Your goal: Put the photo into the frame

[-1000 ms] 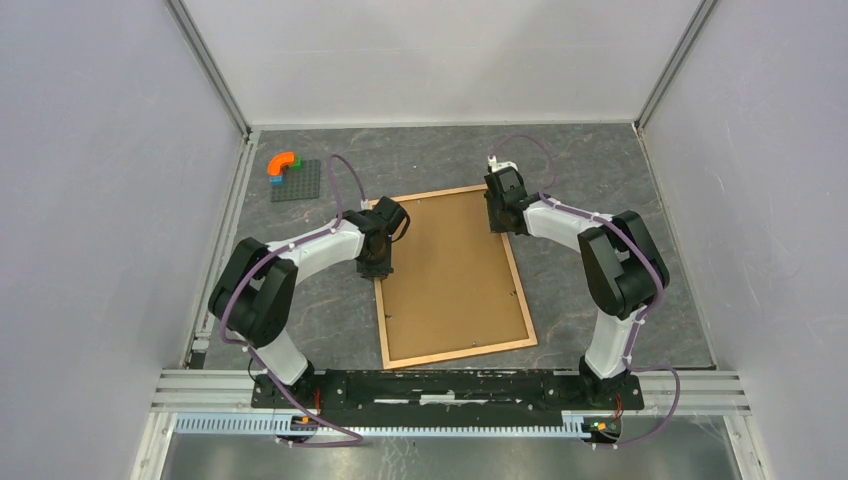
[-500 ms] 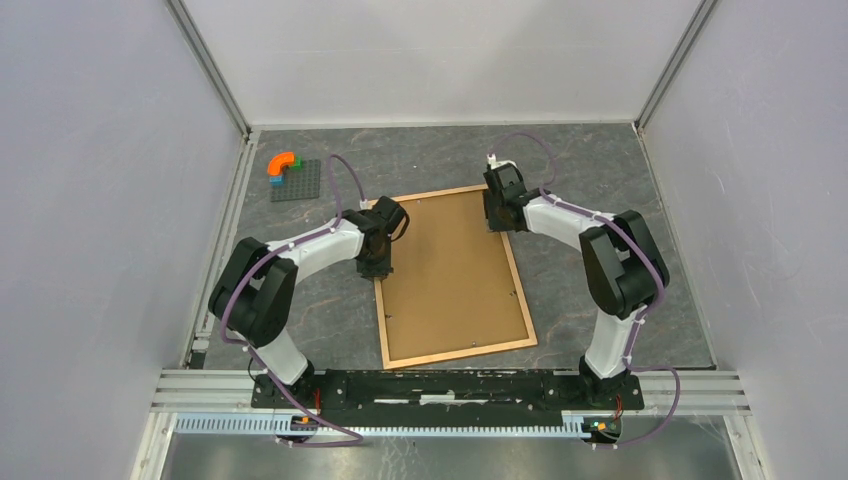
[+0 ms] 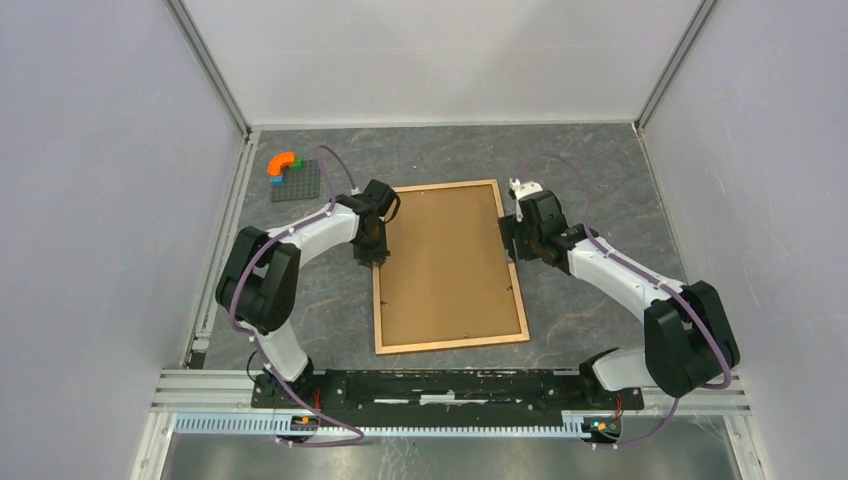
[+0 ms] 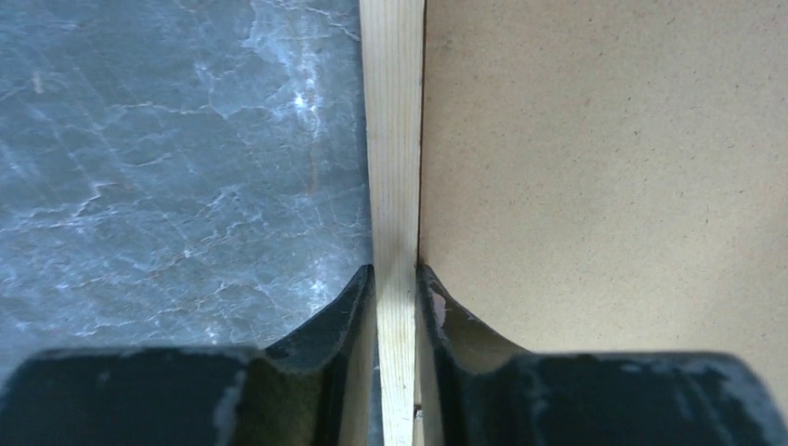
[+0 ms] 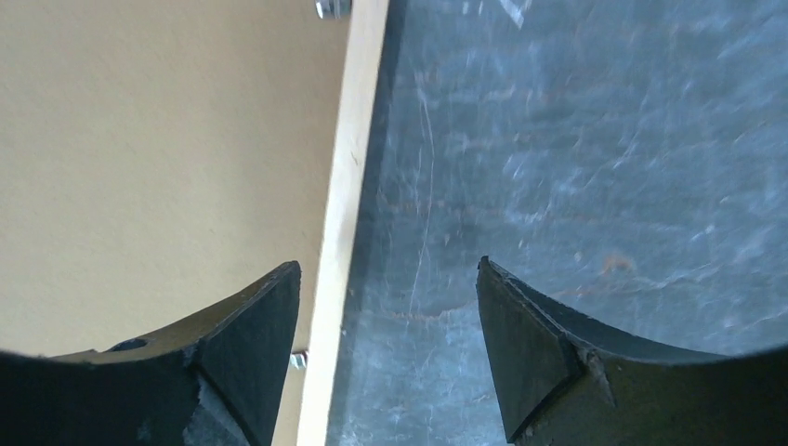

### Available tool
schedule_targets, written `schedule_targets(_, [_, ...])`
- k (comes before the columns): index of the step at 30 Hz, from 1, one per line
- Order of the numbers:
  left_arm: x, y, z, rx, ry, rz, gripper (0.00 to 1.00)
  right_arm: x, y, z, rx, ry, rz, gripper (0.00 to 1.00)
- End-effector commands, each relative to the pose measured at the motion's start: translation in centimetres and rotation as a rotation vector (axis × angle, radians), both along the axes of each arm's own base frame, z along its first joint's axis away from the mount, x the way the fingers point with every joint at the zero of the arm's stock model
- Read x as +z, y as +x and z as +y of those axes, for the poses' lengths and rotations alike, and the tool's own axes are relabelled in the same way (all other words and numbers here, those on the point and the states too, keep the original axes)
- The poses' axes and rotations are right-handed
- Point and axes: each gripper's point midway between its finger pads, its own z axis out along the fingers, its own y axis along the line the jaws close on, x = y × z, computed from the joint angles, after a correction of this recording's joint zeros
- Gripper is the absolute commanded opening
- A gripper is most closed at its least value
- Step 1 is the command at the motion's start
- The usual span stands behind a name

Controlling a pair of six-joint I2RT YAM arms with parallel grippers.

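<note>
At the left rail of the frame [image 4: 392,139], the left fingers [image 4: 339,321] are loosening around that narrow strip of pale wood. One finger is at its outer edge, on the side of the grey marbled bench [image 4: 167,139]. The other is at its inner edge, on the side of the brown backing board [image 4: 604,186]. No gap shows between either finger and the wood.

Across the frame, the right fingers [image 5: 251,325] stand released and wide apart, straddling the right rail [image 5: 353,139] without gripping it. The inner finger hangs over the backing board [image 5: 158,139] and the outer one over bare bench [image 5: 604,139]. Open space shows on both sides of the rail. The tips are clear of the surface below. Two small metal tabs [image 5: 333,7] sit along the inner edge of this rail, one at the far end of the wrist view and one just beside the inner finger.

From above, the frame [image 3: 450,343] lies flat and back-up in the middle of the bench [image 3: 600,170], with the backing board [image 3: 445,260] filling it. Its long sides run away from the arm bases, nearly square to the bench. The left fingers [image 3: 378,252] meet it partway along the left side, and the right fingers [image 3: 510,243] sit at about the same level on the right side.

Well apart, at the far left of the bench, a dark grey baseplate [image 3: 298,184] carries a curved orange piece [image 3: 282,161] at its corner.
</note>
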Motion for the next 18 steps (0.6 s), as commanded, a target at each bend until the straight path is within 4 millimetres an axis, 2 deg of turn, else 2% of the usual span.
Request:
schedule_targets(1, [3.7, 1.4, 0.9, -0.080, 0.040, -0.077, 0.47, -1.4, -1.4, 0.1, 0.050, 0.081, 0.028, 0.75])
schedule_targets(5, [8.0, -0.1, 2.4, -0.117, 0.037, -0.176, 0.71, -2.5, -1.7, 0.0, 0.052, 0.105, 0.061, 0.73])
schedule_targets(8, [10.9, -1.8, 1.8, -0.142, -0.060, -0.232, 0.87, -3.6, -1.6, -0.3, 0.036, 0.105, 0.096, 0.69])
schedule_targets(11, [12.6, -3.7, -0.2, -0.169, -0.216, -0.240, 0.94, -4.3, -1.5, 0.1, 0.042, 0.120, 0.131, 0.62])
schedule_targets(14, [13.6, -5.5, -2.8, -0.200, -0.372, -0.224, 0.99, -4.6, -1.1, 0.5, 0.042, 0.136, 0.137, 0.59])
schedule_targets(18, [14.2, -7.2, -5.7, -0.268, -0.461, -0.230, 1.00, -5.0, -0.9, 0.9, 0.043, 0.141, 0.149, 0.57])
